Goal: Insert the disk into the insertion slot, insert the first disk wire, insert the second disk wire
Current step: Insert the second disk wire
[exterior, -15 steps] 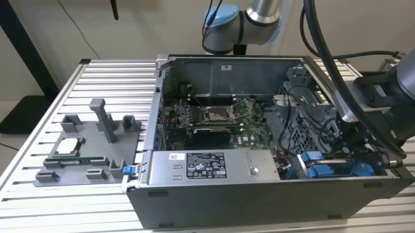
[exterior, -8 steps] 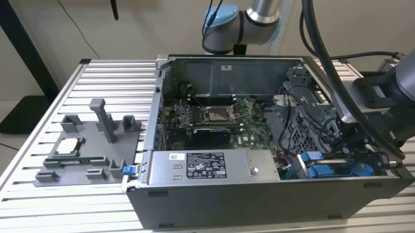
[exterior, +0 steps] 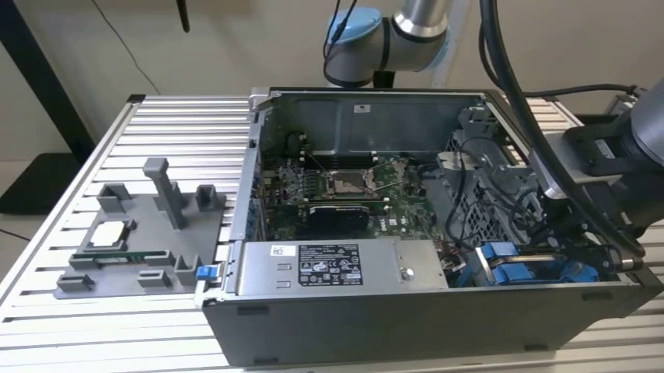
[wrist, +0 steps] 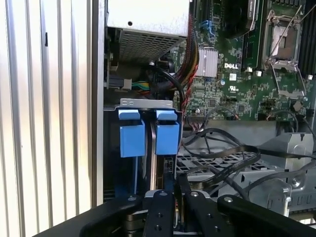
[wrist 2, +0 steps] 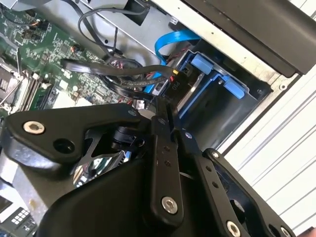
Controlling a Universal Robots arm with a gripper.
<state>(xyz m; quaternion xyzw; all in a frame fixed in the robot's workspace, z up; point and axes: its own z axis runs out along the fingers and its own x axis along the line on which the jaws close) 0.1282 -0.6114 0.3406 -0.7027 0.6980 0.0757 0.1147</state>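
The disk (wrist: 159,148) sits edge-on in the insertion slot of the drive bay, its blue carrier tab (wrist: 167,134) beside a second blue carrier (wrist: 132,134). In the second wrist view the disk's blue frame (wrist 2: 217,73) shows inside the bay at the case's corner. My gripper (wrist 2: 167,109) has its fingers close together at the disk's end, shut on a black wire connector (wrist 2: 176,85). A flat black wire (wrist 2: 106,73) loops from that connector over the motherboard. In the first wrist view my gripper (wrist: 176,181) sits right below the disk's tab. The blue carriers (exterior: 521,269) lie at the case's front, toward the exterior view's right.
The open computer case (exterior: 415,326) lies on a slatted table (exterior: 62,326). Motherboard (exterior: 343,186), power supply (exterior: 343,268) and loose black cables (wrist: 222,153) crowd the inside. A blue flat cable (wrist 2: 170,40) runs beside the bay. A grey fixture (exterior: 145,233) with parts stands at the exterior view's left.
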